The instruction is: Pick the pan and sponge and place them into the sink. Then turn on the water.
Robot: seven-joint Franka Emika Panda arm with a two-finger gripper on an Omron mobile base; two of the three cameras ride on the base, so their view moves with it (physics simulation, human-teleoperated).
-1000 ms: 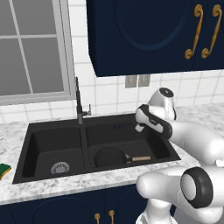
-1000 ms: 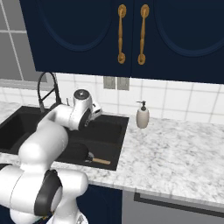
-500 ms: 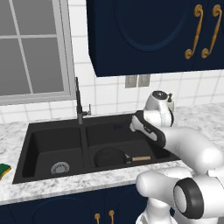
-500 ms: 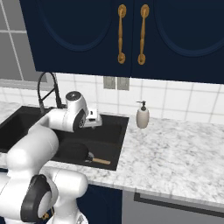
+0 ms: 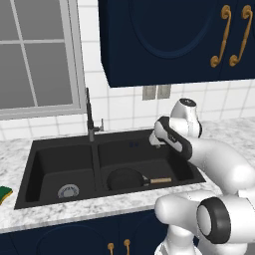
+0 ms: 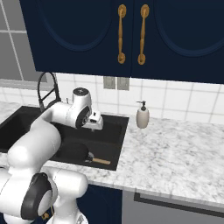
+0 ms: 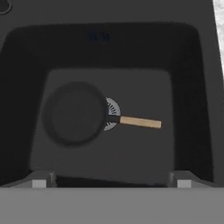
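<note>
- The gripper (image 7: 111, 181) is held wide open and empty above the right basin of the sink (image 5: 60, 149); its two tips are seen far apart at the bottom of the hand view, with nothing between them
- Directly below the jaws the pan (image 7: 75, 113) is found lying flat on the floor of that right basin, its tan handle pointed toward the right wall and its rim partly covering the silver drain (image 7: 112, 113)
- The pan is judged to be already placed, so the coming move is taken to concern the sponge (image 5: 5, 193)
- The sponge is seen on the marble counter (image 5: 15, 149) at the near left corner of the left base view, just beside the left basin and well apart from the jaws, with the whole sink between them
- A long sweep leftward and nearward is therefore judged necessary; the sponge's long axis cannot be told, as it is cut by the frame edge
- The faucet (image 5: 90, 117) is seen at the far rim behind the divider, with no stream visible
</note>
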